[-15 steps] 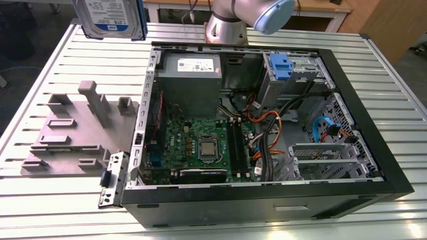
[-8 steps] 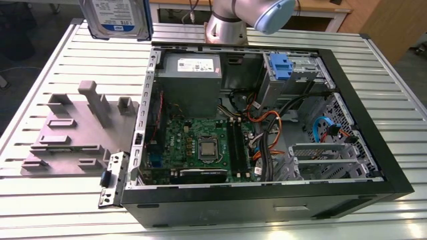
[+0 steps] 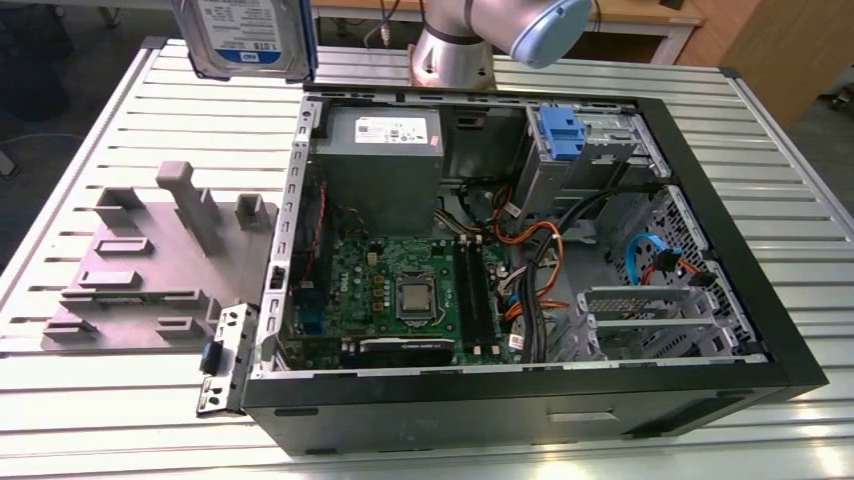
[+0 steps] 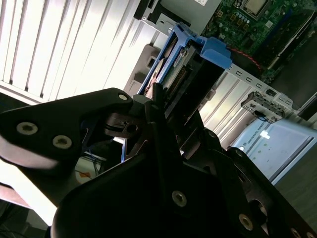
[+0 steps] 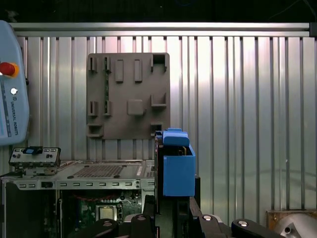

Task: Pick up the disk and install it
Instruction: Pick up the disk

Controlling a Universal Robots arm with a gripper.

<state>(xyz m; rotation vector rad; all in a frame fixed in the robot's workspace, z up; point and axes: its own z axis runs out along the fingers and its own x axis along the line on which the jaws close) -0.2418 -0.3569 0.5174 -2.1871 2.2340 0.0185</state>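
One disk (image 3: 247,38) is hanging clamped in the gripper's (image 4: 158,99) jaws over the counter by the case's corner, mid-carry; seating it likely demands squaring with the drive cage (image 3: 617,130).

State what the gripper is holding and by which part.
The disk. The gripper has its jaws shut on the blue carrier.

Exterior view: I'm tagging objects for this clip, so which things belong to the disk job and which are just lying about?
Job: disk, held aloft; drive cage with blue latch; open computer case.
Lying about: grey fixture plate; loose metal bracket by the case.
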